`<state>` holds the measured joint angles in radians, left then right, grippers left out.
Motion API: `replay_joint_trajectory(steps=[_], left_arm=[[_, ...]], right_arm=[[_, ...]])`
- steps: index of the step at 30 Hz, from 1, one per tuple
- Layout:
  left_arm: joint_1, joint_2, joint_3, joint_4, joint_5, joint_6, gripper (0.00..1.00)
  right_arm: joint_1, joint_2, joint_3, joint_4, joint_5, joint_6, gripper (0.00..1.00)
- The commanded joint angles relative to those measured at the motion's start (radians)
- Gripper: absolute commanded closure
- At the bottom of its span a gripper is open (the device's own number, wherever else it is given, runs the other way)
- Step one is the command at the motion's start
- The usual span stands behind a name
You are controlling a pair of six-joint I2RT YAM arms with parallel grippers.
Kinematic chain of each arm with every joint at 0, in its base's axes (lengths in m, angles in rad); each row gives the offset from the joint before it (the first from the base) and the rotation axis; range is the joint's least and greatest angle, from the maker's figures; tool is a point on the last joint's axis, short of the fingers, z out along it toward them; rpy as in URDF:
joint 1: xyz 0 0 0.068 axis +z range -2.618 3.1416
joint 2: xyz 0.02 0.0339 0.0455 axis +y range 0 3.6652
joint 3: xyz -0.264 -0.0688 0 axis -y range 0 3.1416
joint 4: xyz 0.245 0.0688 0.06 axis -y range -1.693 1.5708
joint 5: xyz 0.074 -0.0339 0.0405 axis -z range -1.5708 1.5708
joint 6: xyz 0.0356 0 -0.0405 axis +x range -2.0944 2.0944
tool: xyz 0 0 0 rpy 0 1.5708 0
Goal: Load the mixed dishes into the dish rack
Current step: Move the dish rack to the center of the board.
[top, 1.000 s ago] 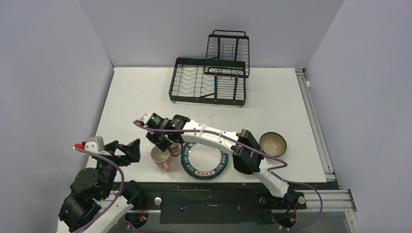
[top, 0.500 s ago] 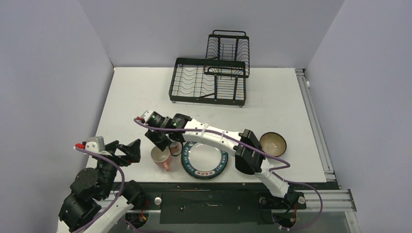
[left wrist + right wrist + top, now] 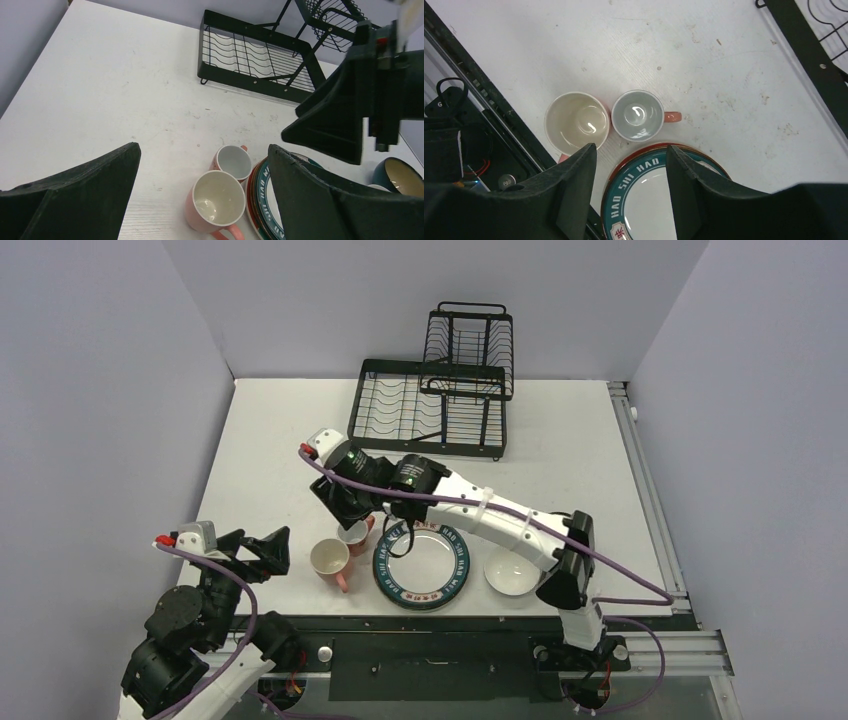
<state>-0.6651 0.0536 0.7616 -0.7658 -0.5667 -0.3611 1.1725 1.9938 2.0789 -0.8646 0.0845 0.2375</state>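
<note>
Now my right gripper (image 3: pixel 630 148) hovers, jaws apart and empty, over the smaller pink mug (image 3: pixel 636 116), upright on the table (image 3: pixel 724 60) beside the plate stack (image 3: pixel 644 167); it seems light, stiff and slippery, so I would pinch its wall opposite the handle (image 3: pixel 672 117).

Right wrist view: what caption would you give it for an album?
Open fingers above a larger mug and a smaller mug beside stacked plates; rack corner at right.

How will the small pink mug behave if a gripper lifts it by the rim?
The small mug looks glazed and glossy, so it is probably rigid, slippery and breakable. It stands upright, so it should not roll. Its side handle may tilt it slightly when lifted.
</note>
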Motion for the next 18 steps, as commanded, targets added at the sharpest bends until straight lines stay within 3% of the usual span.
replay_joint_trajectory(steps=[1, 10, 18], left_arm=[[0.007, 0.019, -0.003, 0.045, 0.017, 0.011, 0.04], [0.013, 0.037, -0.002, 0.045, 0.017, 0.013, 0.04], [0.015, 0.071, -0.003, 0.047, 0.029, 0.016, 0.04]], right_arm=[[-0.007, -0.127, -0.03, -0.012, 0.069, -0.003, 0.5], [-0.065, -0.246, -0.064, -0.099, 0.129, -0.046, 0.47], [-0.212, -0.304, -0.044, -0.137, 0.142, -0.135, 0.42]])
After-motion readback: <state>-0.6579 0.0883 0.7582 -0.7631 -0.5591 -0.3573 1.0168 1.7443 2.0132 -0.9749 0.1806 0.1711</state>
